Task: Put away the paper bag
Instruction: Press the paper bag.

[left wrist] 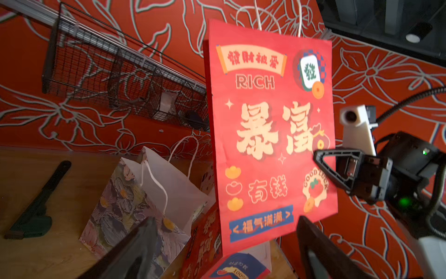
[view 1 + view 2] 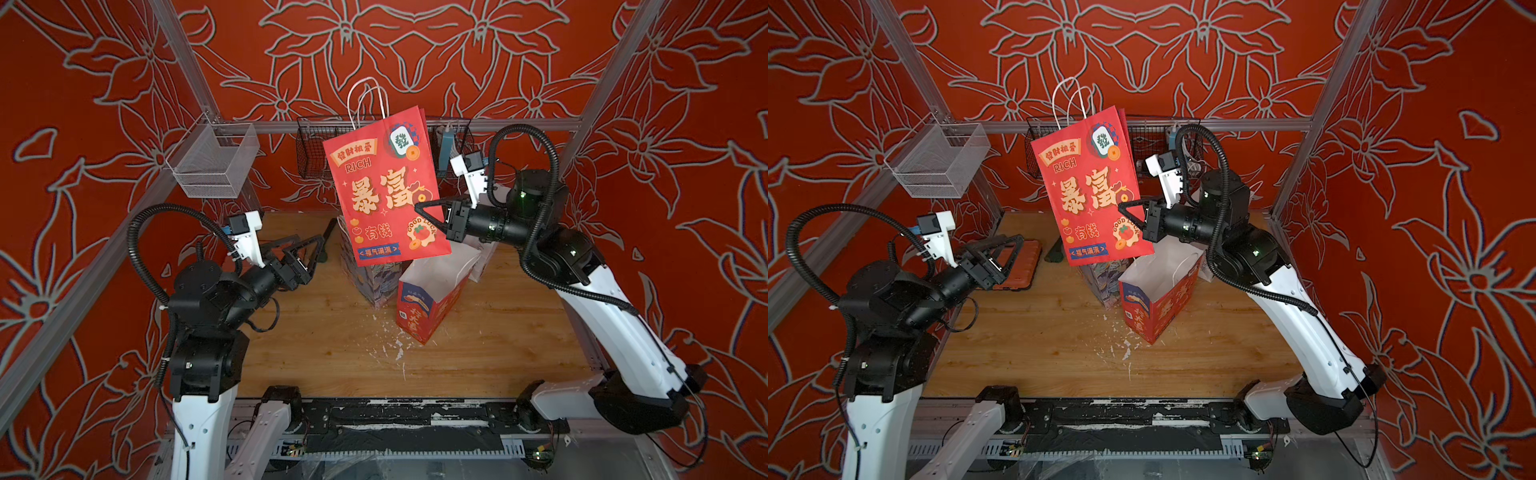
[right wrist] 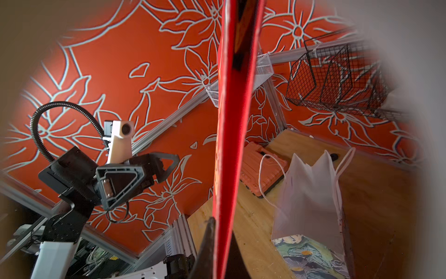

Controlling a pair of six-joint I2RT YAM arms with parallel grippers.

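- The red paper bag (image 2: pixel 386 187), folded flat, hangs in the air over the back half of the table (image 2: pixel 498 332), towards 12 o'clock, tilted, handles up.
- The right gripper (image 2: pixel 420 208) comes in from 3 o'clock, its jaws pressed together on the bag's side edge, low down.
- The left gripper (image 2: pixel 309 245) hangs at 9 o'clock, jaws spread wide, holding nothing and clear of the bag.
- I'd judge this the carrying step: one arm alone has the bag, and stowing remains.
- Where it goes I can't say for sure; the black wire basket (image 2: pixel 311 153) on the back rail at 12 o'clock looks likely.
- The next move calls for a swing left to the open left gripper, which closes on the bag as the right one lets go, keeping the sheet from twisting in a one-edge pinch.
- An open red bag (image 2: pixel 424 307) and a floral bag (image 2: pixel 370 278) stand right below, so there's little room downwards.
- The white mesh basket (image 2: pixel 212 166) at 10 o'clock stands well apart; the 6 o'clock half of the table is open.
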